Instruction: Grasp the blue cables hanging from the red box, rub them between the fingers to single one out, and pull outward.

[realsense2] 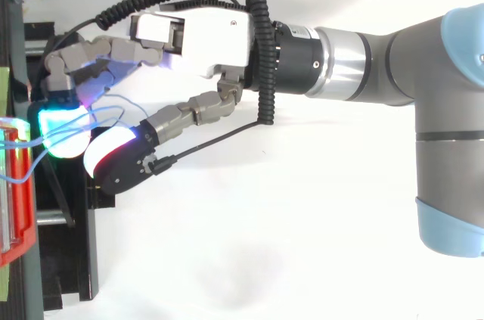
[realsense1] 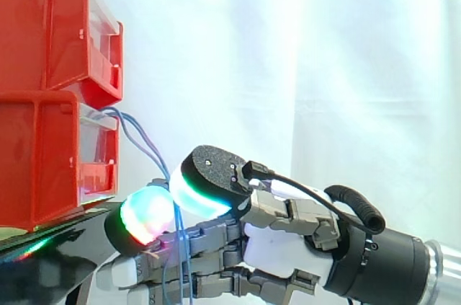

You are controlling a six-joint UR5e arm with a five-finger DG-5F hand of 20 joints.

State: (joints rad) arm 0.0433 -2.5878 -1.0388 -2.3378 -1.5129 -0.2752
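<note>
Several thin blue cables [realsense1: 138, 138] come out of the front of the lower red bin [realsense1: 43, 153] and hang down and to the right. My hand [realsense1: 288, 247] reaches in from the right, just in front of the bins. Its thumb pad [realsense1: 207, 184] and a glowing finger pad [realsense1: 148, 215] are closed together, and the cables pass down between them. From above, the hand [realsense2: 212, 40] has curled fingers, with the cables [realsense2: 106, 112] looping across the cyan pad [realsense2: 60, 129]. The cables continue down past the fingers at the bottom of the side view.
A second red bin [realsense1: 50, 24] is stacked on top of the lower one. Both stand on a black stand [realsense1: 65, 247] at the left. A white curtain hangs behind, and a white surface lies under the arm [realsense2: 393, 70].
</note>
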